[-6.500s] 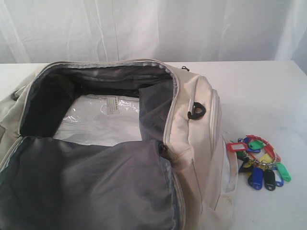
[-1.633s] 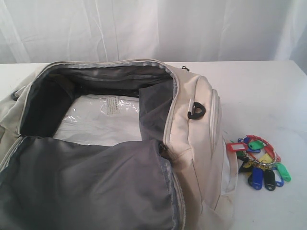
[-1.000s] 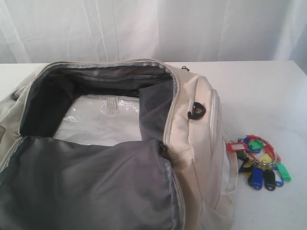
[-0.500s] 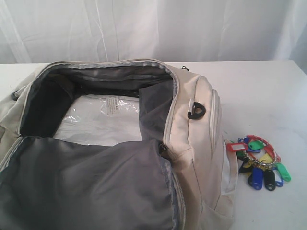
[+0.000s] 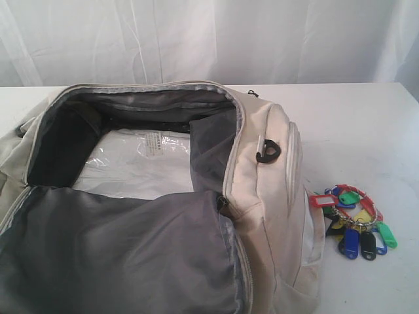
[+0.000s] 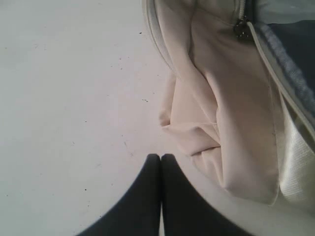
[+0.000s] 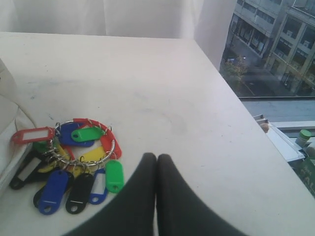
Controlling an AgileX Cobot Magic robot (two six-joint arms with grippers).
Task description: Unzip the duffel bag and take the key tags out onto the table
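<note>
My left gripper and right gripper are both pinched fully closed, holding nothing. I judge they rest because the work looks finished. The duffel bag fills the lower left of the exterior view, gaping unzipped, its grey flap folded toward the camera. Just beside it, lower right, the key tags lie on the table, most of them pointing toward the bottom edge.

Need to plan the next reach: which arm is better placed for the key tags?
Right. The right gripper hovers beside the key tags; the left gripper faces the duffel bag instead.
</note>
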